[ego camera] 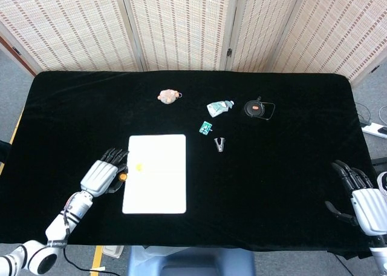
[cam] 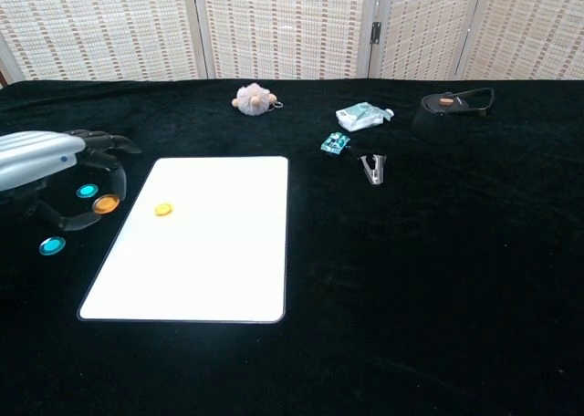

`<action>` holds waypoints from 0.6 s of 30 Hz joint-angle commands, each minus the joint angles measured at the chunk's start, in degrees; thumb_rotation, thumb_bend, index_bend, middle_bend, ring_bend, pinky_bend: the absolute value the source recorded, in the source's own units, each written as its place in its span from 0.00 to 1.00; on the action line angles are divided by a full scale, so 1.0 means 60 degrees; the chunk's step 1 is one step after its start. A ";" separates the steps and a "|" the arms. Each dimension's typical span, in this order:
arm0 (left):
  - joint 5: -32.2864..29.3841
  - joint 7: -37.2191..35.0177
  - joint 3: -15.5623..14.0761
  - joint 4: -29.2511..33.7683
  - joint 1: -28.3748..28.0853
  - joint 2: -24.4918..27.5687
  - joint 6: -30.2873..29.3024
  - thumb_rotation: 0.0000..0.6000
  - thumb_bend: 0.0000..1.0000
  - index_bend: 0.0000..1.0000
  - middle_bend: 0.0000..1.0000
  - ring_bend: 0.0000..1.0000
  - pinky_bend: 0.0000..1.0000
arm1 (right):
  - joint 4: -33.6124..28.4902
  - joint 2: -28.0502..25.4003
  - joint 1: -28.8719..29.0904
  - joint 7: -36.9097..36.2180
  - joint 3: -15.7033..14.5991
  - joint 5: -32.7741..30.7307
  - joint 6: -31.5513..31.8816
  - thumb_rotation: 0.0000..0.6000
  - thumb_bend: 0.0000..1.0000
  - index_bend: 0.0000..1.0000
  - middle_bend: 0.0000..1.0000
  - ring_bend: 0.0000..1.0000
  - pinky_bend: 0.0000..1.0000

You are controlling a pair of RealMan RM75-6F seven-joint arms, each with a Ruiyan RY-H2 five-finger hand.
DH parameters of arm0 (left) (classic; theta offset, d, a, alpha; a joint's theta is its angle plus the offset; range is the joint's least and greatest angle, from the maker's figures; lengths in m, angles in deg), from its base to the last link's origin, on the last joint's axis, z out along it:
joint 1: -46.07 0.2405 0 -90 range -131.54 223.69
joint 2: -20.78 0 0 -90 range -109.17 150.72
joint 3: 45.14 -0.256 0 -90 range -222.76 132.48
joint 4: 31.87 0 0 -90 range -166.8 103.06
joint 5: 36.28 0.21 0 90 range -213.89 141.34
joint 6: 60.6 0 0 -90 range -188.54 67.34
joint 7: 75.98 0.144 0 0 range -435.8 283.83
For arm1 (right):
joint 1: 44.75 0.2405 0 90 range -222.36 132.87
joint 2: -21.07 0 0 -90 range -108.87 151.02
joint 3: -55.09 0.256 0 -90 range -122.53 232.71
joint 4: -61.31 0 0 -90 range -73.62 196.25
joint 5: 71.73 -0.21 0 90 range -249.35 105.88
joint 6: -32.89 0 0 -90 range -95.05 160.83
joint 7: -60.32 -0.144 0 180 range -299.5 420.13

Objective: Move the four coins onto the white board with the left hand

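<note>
My left hand [ego camera: 104, 177] hovers just left of the white board [ego camera: 158, 191] and pinches an orange coin [ego camera: 123, 177] at its fingertips. From the chest view the same hand [cam: 46, 159] holds that orange coin [cam: 107, 203] above the cloth near the white board's [cam: 210, 270] left edge. One yellow coin [cam: 163, 210] lies on the board's upper left part. Two teal coins [cam: 87, 191] [cam: 52, 245] lie on the black cloth under and beside the hand. The right hand [ego camera: 361, 202] rests at the table's right edge, fingers apart and holding nothing.
Behind the board lie a pink plush toy [ego camera: 169, 95], a crumpled packet [ego camera: 219, 108], a black round object with a strap [ego camera: 256, 109], a small green item [ego camera: 205, 128] and a metal clip [ego camera: 219, 144]. Woven screens stand behind the table.
</note>
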 commanded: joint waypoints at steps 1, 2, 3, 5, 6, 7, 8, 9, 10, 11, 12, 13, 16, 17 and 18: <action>-0.0463 0.0275 0.0400 -0.0137 -0.0501 -0.0323 0.0516 1.00 0.46 0.50 0.11 0.03 0.00 | 0.0015 -0.0004 -0.0015 -0.0018 0.0003 -0.0021 0.0009 1.00 0.30 0.01 0.10 0.17 0.13; -0.0594 0.0313 0.0477 -0.0191 -0.0604 -0.0408 0.0639 1.00 0.46 0.50 0.11 0.03 0.00 | 0.0021 -0.0008 -0.0021 -0.0019 0.0001 -0.0029 0.0007 1.00 0.30 0.01 0.10 0.17 0.13; -0.0741 0.0343 0.0553 -0.0239 -0.0703 -0.0495 0.0767 1.00 0.46 0.50 0.11 0.03 0.00 | 0.0023 -0.0012 -0.0027 -0.0019 -0.0002 -0.0037 0.0005 1.00 0.30 0.01 0.10 0.17 0.13; -0.1052 0.0462 0.0686 -0.0340 -0.0931 -0.0661 0.1071 1.00 0.46 0.49 0.11 0.03 0.00 | 0.0026 -0.0029 -0.0049 -0.0026 -0.0004 -0.0060 0.0015 1.00 0.30 0.01 0.10 0.17 0.13; -0.1145 0.0543 0.0724 -0.0387 -0.1023 -0.0732 0.1168 1.00 0.46 0.49 0.11 0.03 0.00 | 0.0027 -0.0035 -0.0058 -0.0030 -0.0003 -0.0072 0.0021 1.00 0.30 0.01 0.10 0.17 0.13; -0.1248 0.0655 0.0762 -0.0452 -0.1138 -0.0830 0.1271 1.00 0.46 0.49 0.11 0.02 0.00 | 0.0028 -0.0044 -0.0073 -0.0036 -0.0001 -0.0093 0.0029 1.00 0.30 0.01 0.10 0.17 0.13; -0.1331 0.0734 0.0784 -0.0495 -0.1217 -0.0901 0.1350 1.00 0.46 0.49 0.11 0.02 0.00 | 0.0031 -0.0049 -0.0082 -0.0042 0.0000 -0.0107 0.0030 1.00 0.30 0.01 0.10 0.17 0.13; -0.1416 0.0808 0.0806 -0.0537 -0.1293 -0.0971 0.1426 1.00 0.46 0.49 0.11 0.02 0.00 | 0.0033 -0.0054 -0.0090 -0.0044 -0.0002 -0.0115 0.0031 1.00 0.30 0.01 0.10 0.17 0.13; -0.1526 0.0901 0.0826 -0.0598 -0.1391 -0.1063 0.1526 1.00 0.46 0.49 0.11 0.02 0.00 | 0.0035 -0.0055 -0.0095 -0.0045 -0.0001 -0.0118 0.0034 1.00 0.30 0.01 0.10 0.17 0.13; -0.1606 0.0968 0.0841 -0.0645 -0.1457 -0.1130 0.1588 1.00 0.46 0.49 0.11 0.02 0.00 | 0.0039 -0.0053 -0.0098 -0.0047 0.0000 -0.0117 0.0037 1.00 0.30 0.01 0.10 0.17 0.13; -0.1706 0.1048 0.0861 -0.0709 -0.1536 -0.1221 0.1646 1.00 0.46 0.48 0.11 0.02 0.00 | 0.0048 -0.0047 -0.0103 -0.0057 -0.0001 -0.0120 0.0037 1.00 0.30 0.01 0.10 0.17 0.13; -0.1779 0.1096 0.0881 -0.0753 -0.1586 -0.1288 0.1669 1.00 0.46 0.48 0.11 0.02 0.00 | 0.0056 -0.0042 -0.0105 -0.0064 -0.0001 -0.0127 0.0031 1.00 0.30 0.01 0.10 0.17 0.13; -0.1960 0.1182 0.0917 -0.0842 -0.1709 -0.1465 0.1702 1.00 0.46 0.48 0.11 0.02 0.00 | 0.0081 -0.0032 -0.0109 -0.0083 -0.0001 -0.0151 0.0006 1.00 0.30 0.01 0.10 0.17 0.13; -0.1995 0.1208 0.0914 -0.0864 -0.1741 -0.1502 0.1710 1.00 0.46 0.48 0.11 0.02 0.00 | 0.0086 -0.0031 -0.0110 -0.0087 0.0002 -0.0153 0.0007 1.00 0.30 0.01 0.10 0.17 0.13; -0.2028 0.1243 0.0905 -0.0888 -0.1772 -0.1536 0.1722 1.00 0.46 0.48 0.11 0.02 0.00 | 0.0090 -0.0029 -0.0111 -0.0089 0.0004 -0.0151 0.0009 1.00 0.30 0.01 0.10 0.17 0.13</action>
